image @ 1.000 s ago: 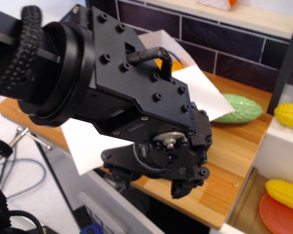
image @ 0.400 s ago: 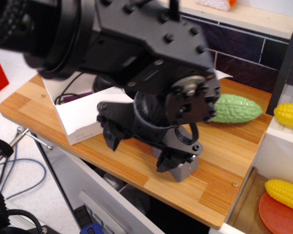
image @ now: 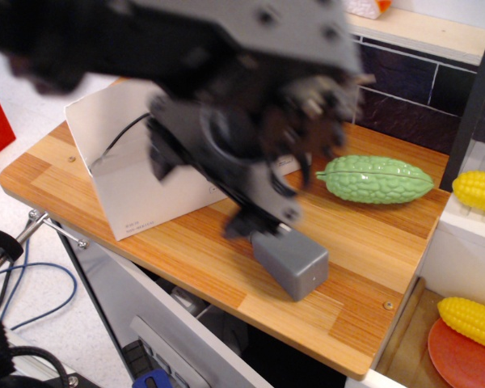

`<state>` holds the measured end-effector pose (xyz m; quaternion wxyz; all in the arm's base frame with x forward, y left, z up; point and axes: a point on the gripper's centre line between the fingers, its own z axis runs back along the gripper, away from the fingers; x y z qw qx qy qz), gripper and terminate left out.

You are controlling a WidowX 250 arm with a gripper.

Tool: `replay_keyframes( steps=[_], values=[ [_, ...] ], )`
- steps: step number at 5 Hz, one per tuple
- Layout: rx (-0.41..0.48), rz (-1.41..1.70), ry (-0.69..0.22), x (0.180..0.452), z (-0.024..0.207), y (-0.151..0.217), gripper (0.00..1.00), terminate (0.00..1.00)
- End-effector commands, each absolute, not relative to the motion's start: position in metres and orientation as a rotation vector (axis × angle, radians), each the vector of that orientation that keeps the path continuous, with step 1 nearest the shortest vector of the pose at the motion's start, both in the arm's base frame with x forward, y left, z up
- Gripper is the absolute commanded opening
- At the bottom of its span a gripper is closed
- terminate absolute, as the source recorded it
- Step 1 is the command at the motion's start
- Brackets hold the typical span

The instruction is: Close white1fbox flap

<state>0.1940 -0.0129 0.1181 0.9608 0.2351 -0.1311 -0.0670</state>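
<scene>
White1fbox (image: 137,190) lies slantwise on the table, one corner near the front edge; blurred hand (image: 259,214), grip unclear.

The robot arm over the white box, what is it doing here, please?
A black robot arm, blurred by motion, hangs low over a wooden counter in front of a large white carton. Its hand is just above a small grey block beside the carton; whether the hand is open or shut cannot be told from the blur. A black cable shows inside the carton's top, so it seems not fully closed. A green bitter gourd lies behind, to the right.
</scene>
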Motion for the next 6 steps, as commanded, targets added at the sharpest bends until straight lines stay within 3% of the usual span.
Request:
replay_keyframes(
  steps=[1,2,3,4,6],
  values=[
    [0.416,-0.440,-0.198,0.214,0.138,0.028,1.00,0.00],
    [0.390,-0.654,-0.192,0.216,0.130,0.060,1.00,0.00],
    [0.305,-0.829,-0.153,0.222,0.128,0.073,1.00,0.00],
    [0.219,-0.986,-0.192,0.226,0.106,0.093,1.00,0.00],
    [0.093,-0.993,-0.187,0.227,0.074,0.104,1.00,0.00]
  ],
)
